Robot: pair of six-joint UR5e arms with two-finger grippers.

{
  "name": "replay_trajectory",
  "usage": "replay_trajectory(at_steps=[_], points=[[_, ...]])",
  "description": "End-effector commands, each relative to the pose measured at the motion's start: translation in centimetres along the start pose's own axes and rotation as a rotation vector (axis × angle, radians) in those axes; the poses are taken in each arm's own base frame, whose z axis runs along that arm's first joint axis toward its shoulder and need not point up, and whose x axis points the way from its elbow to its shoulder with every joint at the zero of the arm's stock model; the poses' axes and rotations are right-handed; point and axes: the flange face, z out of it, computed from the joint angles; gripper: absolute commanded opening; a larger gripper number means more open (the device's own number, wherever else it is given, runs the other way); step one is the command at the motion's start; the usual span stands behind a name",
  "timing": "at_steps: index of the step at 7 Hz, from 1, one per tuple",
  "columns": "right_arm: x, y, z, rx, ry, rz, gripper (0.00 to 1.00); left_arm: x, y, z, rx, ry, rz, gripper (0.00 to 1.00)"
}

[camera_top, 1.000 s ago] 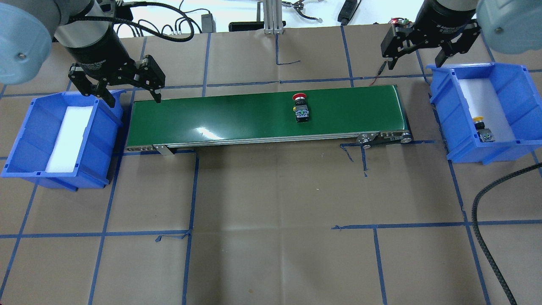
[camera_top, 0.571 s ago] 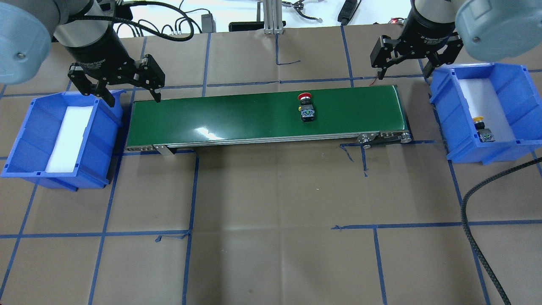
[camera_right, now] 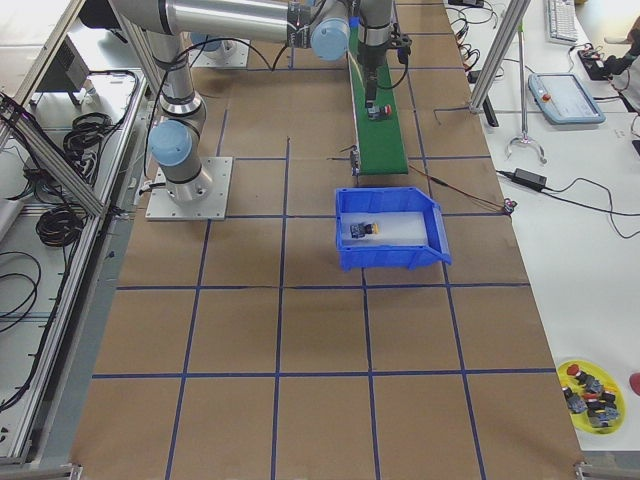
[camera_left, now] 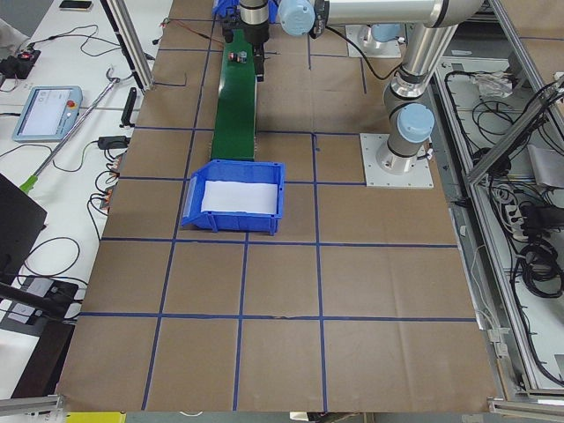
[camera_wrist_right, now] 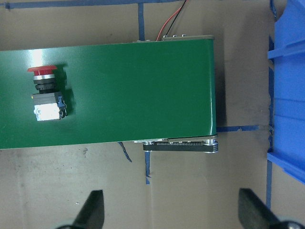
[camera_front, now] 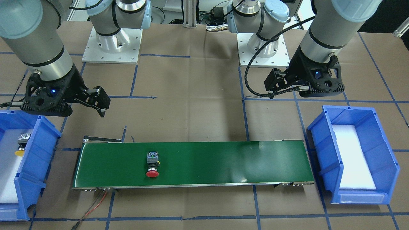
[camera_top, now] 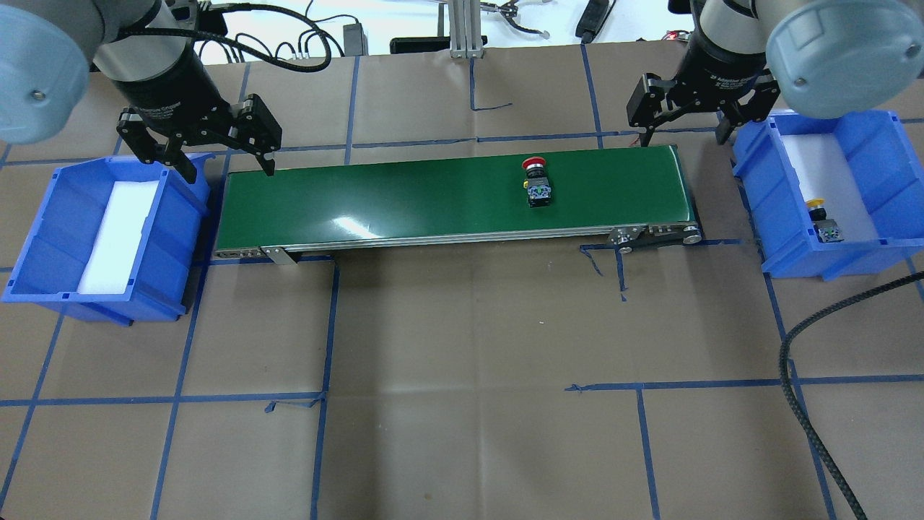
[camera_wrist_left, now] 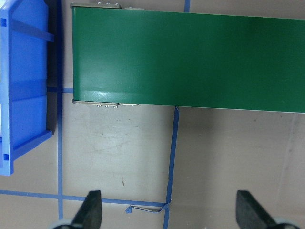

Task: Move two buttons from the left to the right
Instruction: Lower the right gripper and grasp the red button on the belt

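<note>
Both arms hang by the near edge of the green conveyor belt [camera_top: 404,198], wrists pointing straight down. The left gripper [camera_top: 229,172] hovers above the belt's left end, beside the corner of the left bin [camera_top: 43,238]. Its jaws are spread wide and hold nothing. The right gripper [camera_top: 681,139] hovers above the belt's right end, just beside the right bin [camera_top: 859,155], and its jaws too are wide apart and empty. In the left bin we see only a white foam pad [camera_top: 115,238]. The right bin holds the yellow button [camera_top: 823,220], which lies on its side on white foam near the wall closest to the robot. The red button [camera_top: 535,180] lies on its side on the belt, right of the middle and short of the right end. Its long axis runs across the belt — red cap toward the far edge, boxy body toward the robot. The yellow button points much the same way, slightly tilted.
</note>
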Motion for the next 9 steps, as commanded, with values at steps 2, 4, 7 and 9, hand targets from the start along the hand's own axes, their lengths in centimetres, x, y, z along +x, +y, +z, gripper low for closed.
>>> replay_trajectory(at_steps=[2, 4, 7, 9], points=[[-0.2, -1.4, 4.3, -0.026, -0.007, -0.003, 0.98, 0.0, 0.0, -0.1, 0.001, 0.000, 0.000, 1.00], [-1.1, -3.7, 7.5, 0.088, -0.006, -0.016, 0.99, 0.0, 0.0, -0.1, 0.001, 0.000, 0.000, 1.00], [-5.9, -4.9, 11.0, 0.091, -0.015, -0.070, 0.99, 0.0, 0.0, -0.2, 0.004, 0.002, 0.000, 1.00], [-6.7, -5.0, 13.6, 0.055, -0.014, -0.084, 0.99, 0.0, 0.0, -0.2, 0.004, 0.001, -0.002, 1.00]])
